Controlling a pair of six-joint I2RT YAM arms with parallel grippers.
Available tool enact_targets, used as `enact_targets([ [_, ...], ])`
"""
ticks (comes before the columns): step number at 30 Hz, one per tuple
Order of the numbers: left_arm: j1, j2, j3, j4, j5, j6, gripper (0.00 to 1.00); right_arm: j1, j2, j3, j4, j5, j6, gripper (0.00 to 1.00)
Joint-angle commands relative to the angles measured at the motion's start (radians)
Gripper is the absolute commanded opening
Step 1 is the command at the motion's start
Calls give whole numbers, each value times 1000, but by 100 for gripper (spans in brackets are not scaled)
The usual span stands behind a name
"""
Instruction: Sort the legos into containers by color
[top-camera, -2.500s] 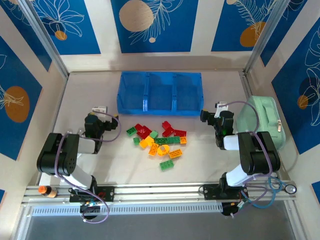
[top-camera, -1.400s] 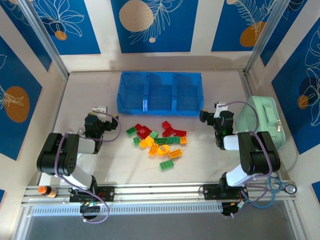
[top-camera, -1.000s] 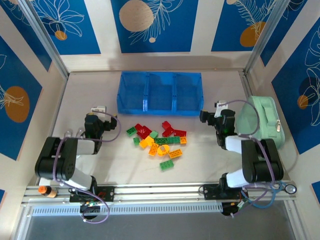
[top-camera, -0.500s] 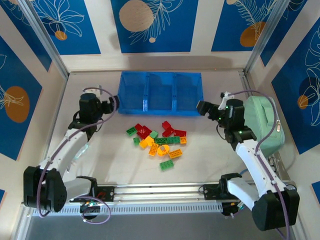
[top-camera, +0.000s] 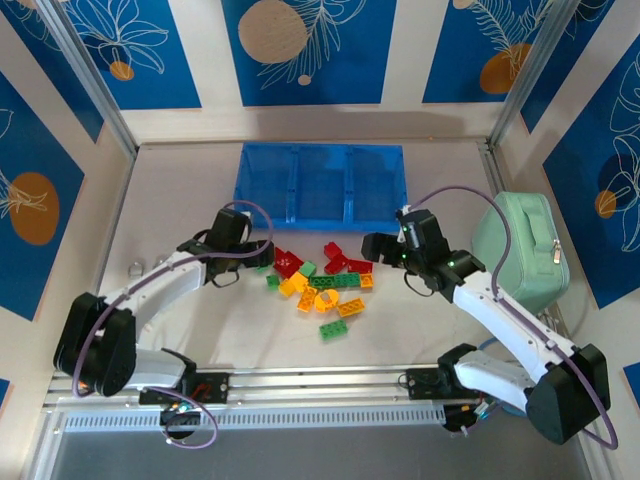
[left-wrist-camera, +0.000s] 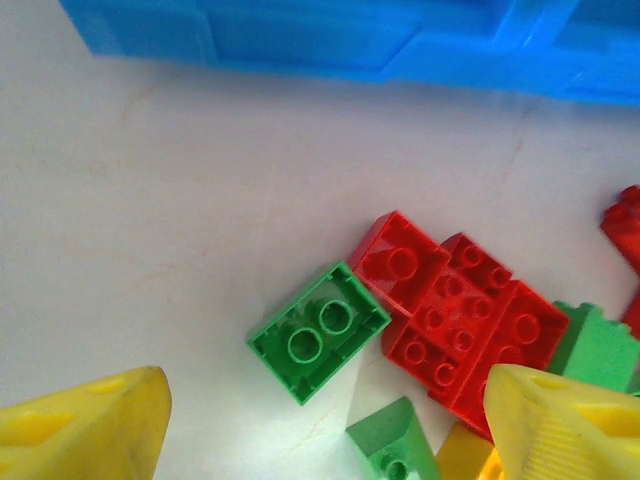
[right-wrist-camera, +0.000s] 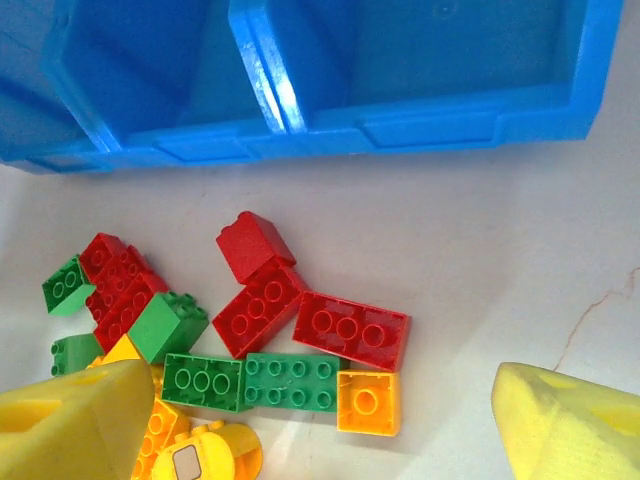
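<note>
left gripper hangs released over a small green two-stud plastic brick; right gripper, also released, over red studded plastic bricks near the translucent blue plastic bin.

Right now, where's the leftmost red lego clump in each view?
Top external: red clump at the pile's upper left, below the blue bin.
Left wrist: red clump right of centre, green two-stud brick beside it, picture-left.
Right wrist: red clump at far left, green two-stud brick picture-left of it.
Shared landmark: the blue bin's front wall, across the top of both wrist views.
</note>
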Motion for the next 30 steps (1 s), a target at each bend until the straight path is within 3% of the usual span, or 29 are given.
enact_targets([
  [1,-4,61,27,-30,39,0,81,15,11,-9,-12,22,32,85],
  [30,26,289,128,-15,7,55,66,33,20,-66,50,41,91,72],
])
